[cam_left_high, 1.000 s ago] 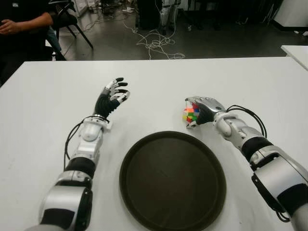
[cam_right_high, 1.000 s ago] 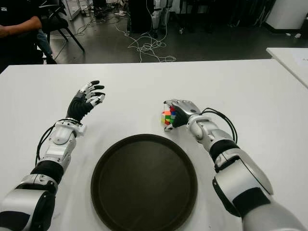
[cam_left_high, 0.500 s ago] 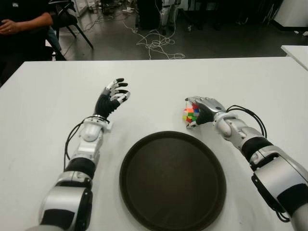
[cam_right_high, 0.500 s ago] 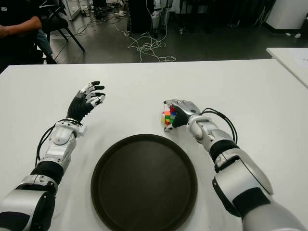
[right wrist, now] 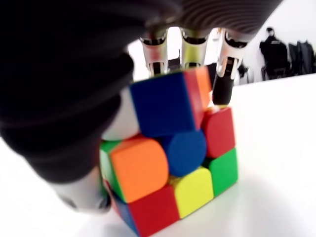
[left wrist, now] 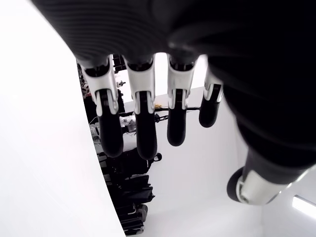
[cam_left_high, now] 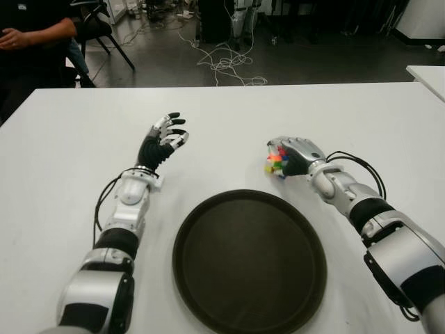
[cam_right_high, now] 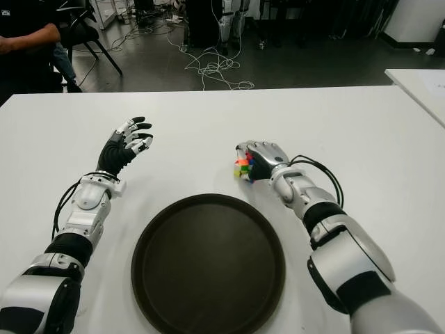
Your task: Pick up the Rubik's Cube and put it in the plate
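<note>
- At about 11 o'clock from the plate (cam_left_high: 208, 292): left hand (cam_left_high: 158, 142), over the white table (cam_left_high: 62, 160), well apart from the cube, palm turned inward.
- Left hand's fingers (left wrist: 140, 123) straight and spread in its wrist view, thumb set apart, gripping nothing.
- Far at 11 o'clock, beyond the table's edge: a seated person (cam_left_high: 31, 31) in dark clothing, a black chair (cam_left_high: 104, 28) beside, loose white cables (cam_left_high: 226, 62) on the floor.
- Near middle: dark round plate, nothing in it, flat on the table between the two forearms.
- At about 1 o'clock from the plate, just past its rim: Rubik's Cube (cam_left_high: 275, 163), outside the plate, with table showing between cube and rim.
- Right hand (cam_left_high: 295, 154) clasped over the cube from above and from the 3 o'clock side, only the cube's left-facing colours peeking out in the eye views.
- In the right wrist view: fingertips (right wrist: 223, 84) hooked down over the cube's far upper edge, thumb pressed against the near side, cube (right wrist: 170, 153) pinched between.
- Cube's lower corner at or just above the table; contact cannot be told.
- Blue, orange, red, yellow and green tiles facing the wrist camera, cube tilted.
</note>
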`<state>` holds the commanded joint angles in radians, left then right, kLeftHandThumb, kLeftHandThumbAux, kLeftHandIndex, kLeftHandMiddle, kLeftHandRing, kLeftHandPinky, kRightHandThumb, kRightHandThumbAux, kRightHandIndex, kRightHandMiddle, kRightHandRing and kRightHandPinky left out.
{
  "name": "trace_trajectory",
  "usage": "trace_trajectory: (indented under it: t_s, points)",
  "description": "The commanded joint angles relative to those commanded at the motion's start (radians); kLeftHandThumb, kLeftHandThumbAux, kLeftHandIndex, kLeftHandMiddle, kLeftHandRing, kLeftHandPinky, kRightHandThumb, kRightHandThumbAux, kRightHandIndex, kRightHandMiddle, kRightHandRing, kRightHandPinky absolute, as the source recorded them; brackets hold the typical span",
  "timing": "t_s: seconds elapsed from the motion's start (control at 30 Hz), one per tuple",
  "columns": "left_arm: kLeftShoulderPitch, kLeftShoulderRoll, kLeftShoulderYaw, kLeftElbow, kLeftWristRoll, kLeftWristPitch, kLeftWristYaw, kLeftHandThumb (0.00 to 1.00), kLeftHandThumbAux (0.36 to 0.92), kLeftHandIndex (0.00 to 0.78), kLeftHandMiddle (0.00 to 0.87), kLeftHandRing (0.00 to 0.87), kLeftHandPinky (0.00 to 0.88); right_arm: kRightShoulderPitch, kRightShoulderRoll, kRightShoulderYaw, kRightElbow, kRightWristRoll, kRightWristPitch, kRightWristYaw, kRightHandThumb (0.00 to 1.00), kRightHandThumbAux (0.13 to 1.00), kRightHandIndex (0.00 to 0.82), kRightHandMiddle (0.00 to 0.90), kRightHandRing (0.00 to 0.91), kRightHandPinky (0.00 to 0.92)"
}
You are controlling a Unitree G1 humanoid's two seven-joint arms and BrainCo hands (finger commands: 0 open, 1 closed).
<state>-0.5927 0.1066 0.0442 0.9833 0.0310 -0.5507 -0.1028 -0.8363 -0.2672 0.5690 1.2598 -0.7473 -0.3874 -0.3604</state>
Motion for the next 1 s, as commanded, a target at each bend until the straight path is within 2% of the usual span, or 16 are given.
trace_trajectory:
  t_s: [0.1,0.27,0.3,0.43,0.77,1.0]
  points:
    - [0.001,-0.001,0.000,-0.002,0.001,0.000,0.002,0.124,0.637,0.178,0.231,0.269,0.338,-0.001,-0.001,0.006,-0.002,-0.008,0.000,-0.028,0.692,0.737,0.413,0.485,0.517,0.543]
    - [0.002,-0.001,-0.001,-0.005,0.000,0.004,0.001,0.124,0.640,0.179,0.236,0.272,0.338,-0.002,0.002,0.016,-0.002,-0.013,0.020,-0.065,0.700,0.735,0.414,0.489,0.520,0.551]
    - [0.002,-0.001,-0.001,-0.005,0.000,0.004,0.000,0.124,0.644,0.178,0.235,0.270,0.334,-0.002,0.002,0.018,-0.002,-0.014,0.024,-0.069,0.746,0.722,0.399,0.490,0.511,0.549]
    - [0.002,0.000,-0.002,-0.007,0.001,0.007,0.000,0.123,0.652,0.175,0.231,0.267,0.327,-0.003,0.005,0.021,-0.004,-0.009,0.034,-0.068,0.811,0.703,0.375,0.499,0.509,0.556]
    - [0.008,0.000,-0.004,-0.017,0.002,0.004,0.001,0.102,0.646,0.175,0.226,0.268,0.334,-0.003,0.008,0.008,-0.011,0.007,0.046,-0.058,0.827,0.699,0.368,0.506,0.522,0.573]
    - [0.010,0.001,-0.004,-0.020,0.003,0.004,0.002,0.114,0.653,0.172,0.238,0.275,0.336,-0.004,0.010,0.005,-0.014,0.011,0.058,-0.063,0.829,0.697,0.384,0.478,0.490,0.551]
